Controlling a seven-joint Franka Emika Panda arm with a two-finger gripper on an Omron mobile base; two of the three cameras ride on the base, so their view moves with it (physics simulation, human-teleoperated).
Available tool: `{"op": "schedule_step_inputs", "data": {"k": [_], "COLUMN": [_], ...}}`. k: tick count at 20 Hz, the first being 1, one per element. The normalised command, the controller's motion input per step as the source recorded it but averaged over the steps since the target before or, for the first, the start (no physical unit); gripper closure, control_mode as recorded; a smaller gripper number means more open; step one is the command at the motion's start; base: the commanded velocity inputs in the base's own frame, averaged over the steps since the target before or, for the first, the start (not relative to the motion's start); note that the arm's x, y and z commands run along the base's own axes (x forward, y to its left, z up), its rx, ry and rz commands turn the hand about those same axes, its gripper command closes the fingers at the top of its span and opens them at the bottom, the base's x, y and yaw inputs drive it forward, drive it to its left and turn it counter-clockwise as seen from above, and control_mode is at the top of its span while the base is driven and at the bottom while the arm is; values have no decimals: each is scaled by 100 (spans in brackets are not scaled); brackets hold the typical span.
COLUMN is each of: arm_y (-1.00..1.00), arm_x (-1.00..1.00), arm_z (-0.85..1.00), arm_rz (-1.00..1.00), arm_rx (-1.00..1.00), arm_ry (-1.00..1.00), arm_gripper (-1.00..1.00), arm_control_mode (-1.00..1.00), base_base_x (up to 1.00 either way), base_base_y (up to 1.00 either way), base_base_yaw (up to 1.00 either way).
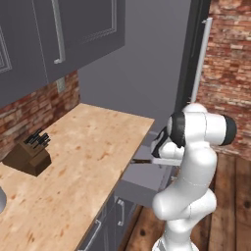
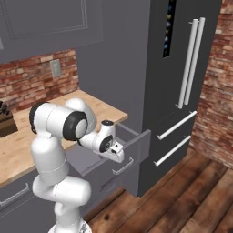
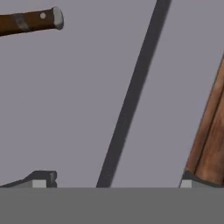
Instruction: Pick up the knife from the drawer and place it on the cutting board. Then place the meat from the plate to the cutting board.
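Observation:
Only the dark brown handle of the knife (image 3: 30, 21) shows, at the upper left of the hand view, lying on the flat grey bottom of the drawer (image 3: 78, 109). The drawer (image 2: 138, 146) stands pulled out below the counter's right end. My gripper (image 3: 114, 180) hangs over the drawer floor, open, its tips far apart with nothing between them; the handle lies well off to the side of them. In the right base view the gripper (image 2: 118, 154) points down into the drawer. The cutting board, the meat and the plate are out of view.
A brown knife block (image 1: 28, 154) stands on the wooden counter (image 1: 83, 162) at the left. Grey upper cabinets (image 1: 63, 34) hang above. A tall dark fridge (image 2: 182, 91) stands just right of the drawer. Wooden floor (image 2: 182, 200) lies in front.

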Motion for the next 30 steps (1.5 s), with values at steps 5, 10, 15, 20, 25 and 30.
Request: {"op": "schedule_step_inputs", "data": {"k": [5,10,15,20,25,30], "arm_y": [-51,-97,-100,-100,-35,17], "arm_x": [-25,-74,-96,-98,-41,1], "arm_z": [-19,-3,-1,13,85,100], "arm_rz": [-1,-4,-2,-2,0,0], "arm_rx": [2,8,9,10,3,0], "arm_ry": [0,0,0,0,-3,1], "arm_gripper": [-100,-100,-100,-100,-100,-100], "arm_control_mode": [-100,-100,-100,-100,-100,-100], "base_base_x": [0,0,0,0,0,0], "base_base_y": [0,0,0,0,0,0], "base_base_yaw": [0,0,0,0,0,0]}}
